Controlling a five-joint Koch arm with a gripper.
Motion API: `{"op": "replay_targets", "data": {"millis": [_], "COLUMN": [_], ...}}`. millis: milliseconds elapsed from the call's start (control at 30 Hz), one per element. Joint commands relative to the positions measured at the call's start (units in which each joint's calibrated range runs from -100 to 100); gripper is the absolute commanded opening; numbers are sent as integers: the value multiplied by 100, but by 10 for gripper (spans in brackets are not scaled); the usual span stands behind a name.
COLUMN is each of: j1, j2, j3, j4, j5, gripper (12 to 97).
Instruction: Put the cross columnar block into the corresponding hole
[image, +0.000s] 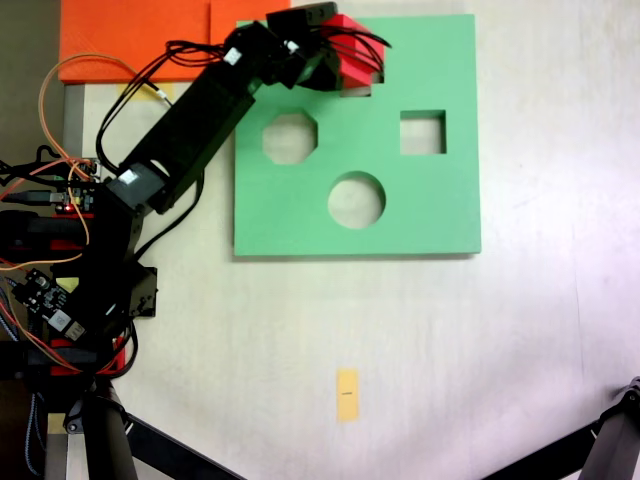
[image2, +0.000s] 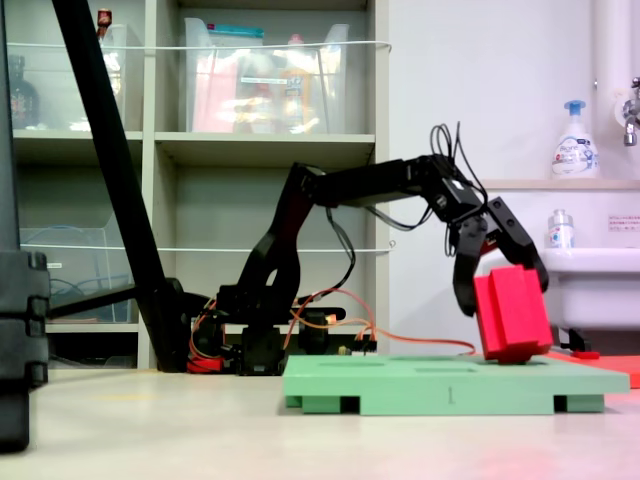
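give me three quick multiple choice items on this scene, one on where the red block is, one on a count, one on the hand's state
1. The cross columnar block is
A. on the bare table
B. tilted, its lower end at the green board
C. on the orange sheet

2. Fully visible cutouts in the overhead fixed view:
A. three
B. one
C. five

3. The hand is
A. open and empty
B. shut on the block
C. resting on the table

Answers:
1 B, the side fixed view shows it leaning with its bottom at the board's top.
2 A, octagon, square and circle.
3 B, fingers sit on both sides of the block.
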Motion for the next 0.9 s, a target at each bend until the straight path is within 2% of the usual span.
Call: {"op": "replay_targets", "data": {"millis": [0, 867], "j1": [39, 78], "j2": [36, -257], "j3": [575, 585], "j4": [114, -522], "j5": [39, 39], "gripper": [437, 436]}}
